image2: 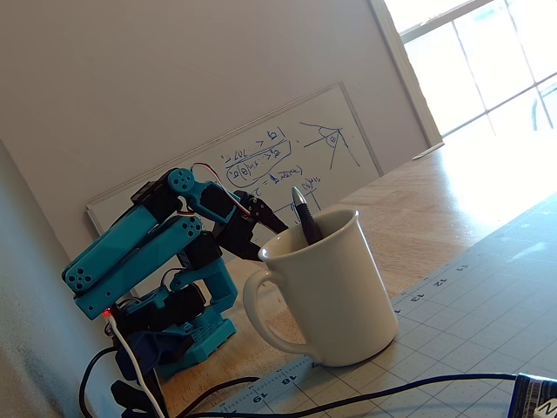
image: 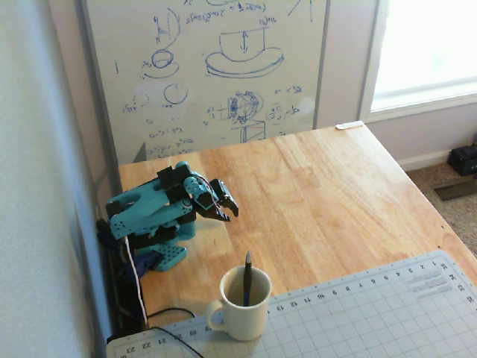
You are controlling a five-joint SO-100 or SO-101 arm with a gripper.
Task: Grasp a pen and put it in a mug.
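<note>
The cream-white mug [image: 245, 316] stands on the front left of the table, at the edge of the cutting mat, with its handle to the left in both fixed views. It fills the foreground in another fixed view [image2: 341, 296]. The dark pen [image: 247, 279] stands upright inside the mug, leaning on the rim with its top poking out [image2: 302, 212]. My teal arm is folded back near its base, behind the mug. Its black gripper [image: 229, 212] hangs a little above the wood, shut and empty, well apart from the mug. In the low fixed view the gripper [image2: 265, 228] shows just behind the mug's rim.
A grey-green cutting mat [image: 373, 313] with a ruled edge covers the table's front. A whiteboard [image: 209, 67] leans on the wall at the back. Black cables [image2: 348, 396] run along the front left by the arm's base. The wooden table [image: 320, 186] ends at the right.
</note>
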